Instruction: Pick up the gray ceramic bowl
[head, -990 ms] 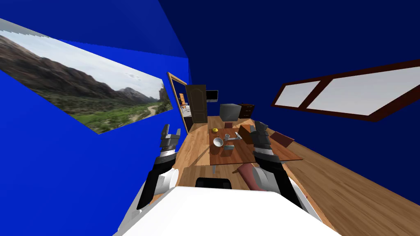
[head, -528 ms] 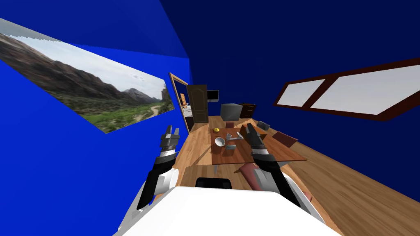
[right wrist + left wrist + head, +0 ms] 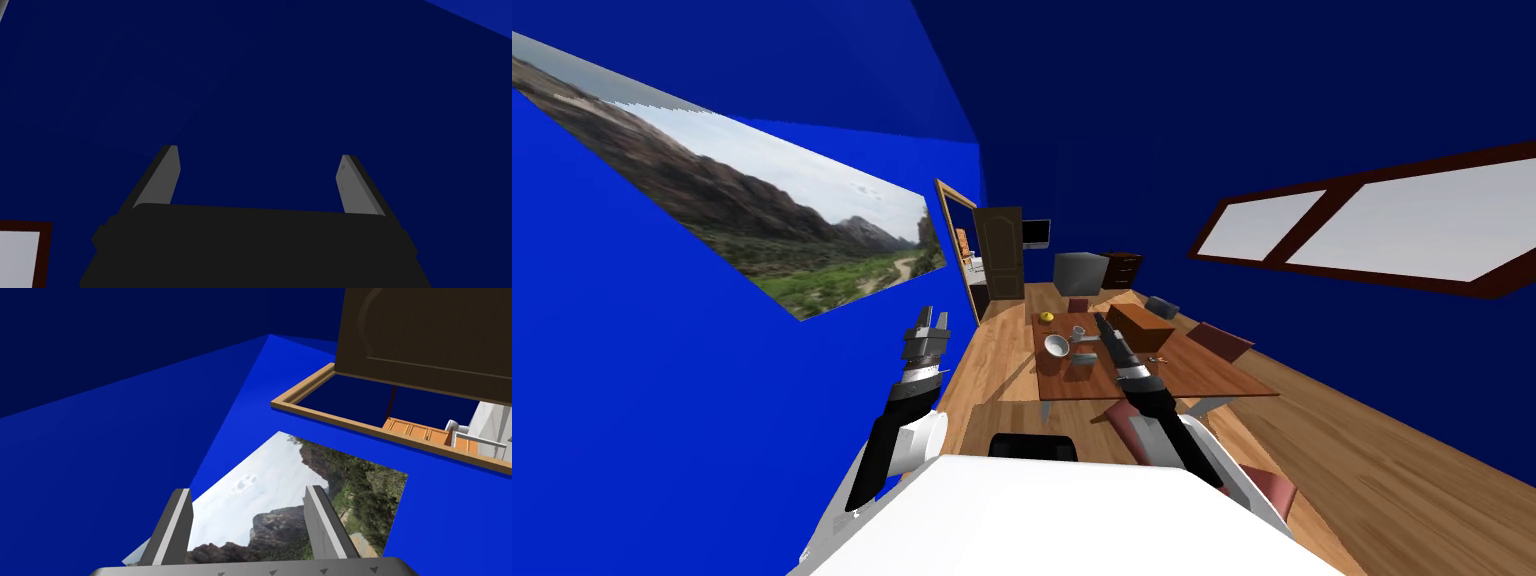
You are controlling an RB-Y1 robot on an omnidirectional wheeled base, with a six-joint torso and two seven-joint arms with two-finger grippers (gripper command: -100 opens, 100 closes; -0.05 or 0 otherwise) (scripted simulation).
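The pale grey bowl (image 3: 1057, 346) stands upright on the left part of a brown wooden table (image 3: 1072, 385) ahead of me. My right gripper (image 3: 1104, 324) reaches over the table's right half, a short way to the right of the bowl and apart from it. Its fingers (image 3: 167, 172) stand open with nothing between them. My left gripper (image 3: 930, 320) is raised by the blue wall, well left of the table, and its fingers (image 3: 320, 520) are open and empty.
On the table near the bowl are a yellow item (image 3: 1047, 317), a small cup (image 3: 1078, 332), a flat grey thing (image 3: 1082, 362) and a brown box (image 3: 1140, 325). Dark red chairs (image 3: 1222, 341) ring the table. A grey cube (image 3: 1077, 272) and a door (image 3: 1002, 252) stand beyond.
My right arm has swung inward, bringing its gripper from the table's right edge to over the tabletop, nearer the bowl. My view has shifted slightly, and the left arm holds still.
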